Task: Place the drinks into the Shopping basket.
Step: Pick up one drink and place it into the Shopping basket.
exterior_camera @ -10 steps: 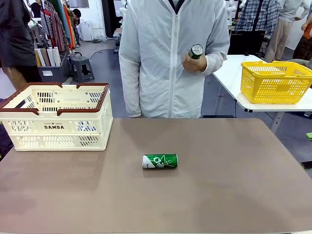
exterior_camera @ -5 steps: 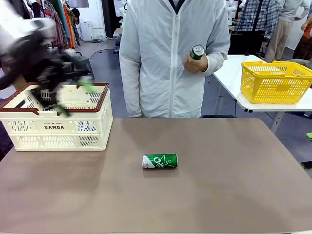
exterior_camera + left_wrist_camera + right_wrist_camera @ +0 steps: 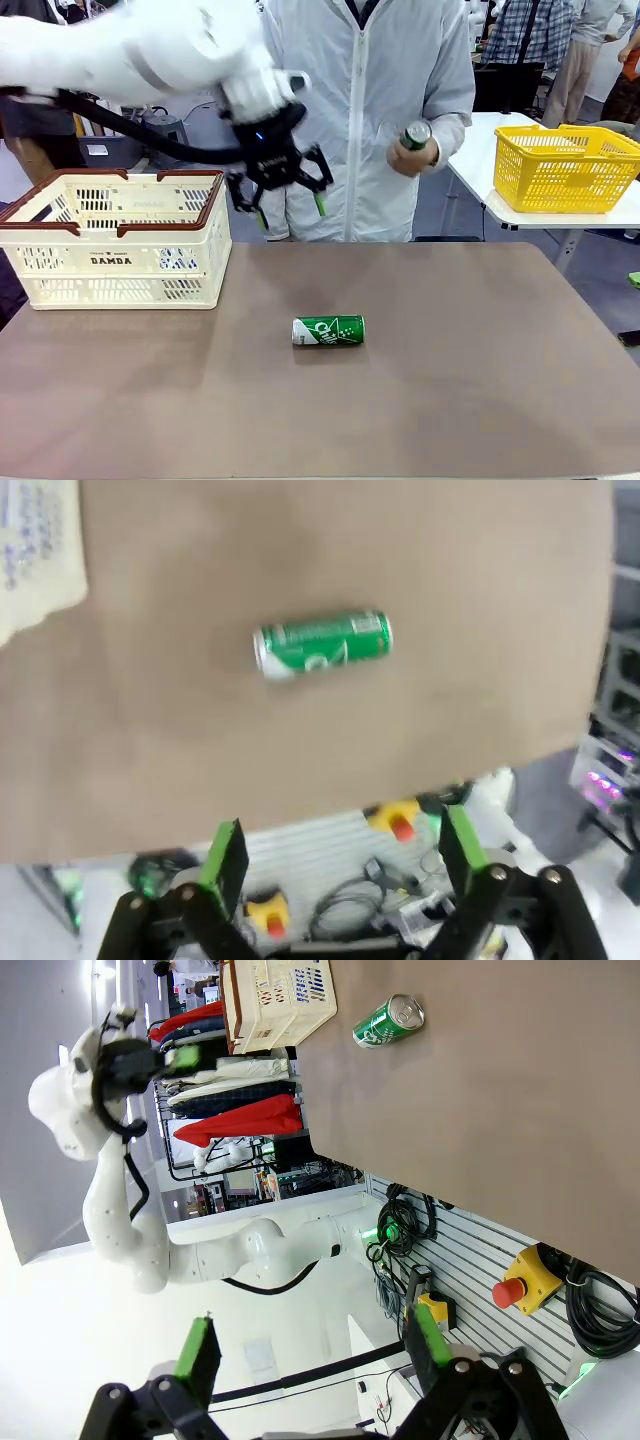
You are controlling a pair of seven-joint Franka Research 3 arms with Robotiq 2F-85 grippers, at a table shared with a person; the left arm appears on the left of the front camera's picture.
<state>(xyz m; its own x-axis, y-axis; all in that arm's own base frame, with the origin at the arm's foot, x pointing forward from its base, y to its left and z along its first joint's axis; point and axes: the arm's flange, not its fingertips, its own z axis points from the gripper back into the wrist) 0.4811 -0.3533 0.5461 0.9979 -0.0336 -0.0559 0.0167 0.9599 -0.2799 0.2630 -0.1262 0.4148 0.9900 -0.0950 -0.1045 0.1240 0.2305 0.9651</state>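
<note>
Above the far side of the surface (image 3: 450, 380), just right of the Shopping basket (image 3: 120, 265), my left claw (image 3: 291, 212) hangs in the air, fingers down. The jaws are spread wide w/ nothing between them. My right claw (image 3: 310, 1332) is gaping too and empty, off the surface on my own side, looking across it.

The target, a green can (image 3: 328, 330), is lying on its side mid-surface, well apart from the basket. Its long axis runs left-right and its ends are silver. From my left wrist cam I see it out ahead between my fingers, not under them yet.

There's a second can (image 3: 416, 135), also green, up in the person's hand (image 3: 410, 158) at chest height, across from me. It's not on the surface.

Handling, my read: thin metal wall, so it's stiff enough but prob dents if I clamp hard. It's smooth and a bit slick. It's round, so it'll roll fwd or back if I nudge it off-centre. Weight I can't tell, full or empty.

Best hold, imo: come straight down over the mid-body, one pad on each side of the curved wall, squeezing across the long axis. Avoid the ends, since there's less to bite on there. Then lift and carry it left, clearing the basket's brown rim.
</note>
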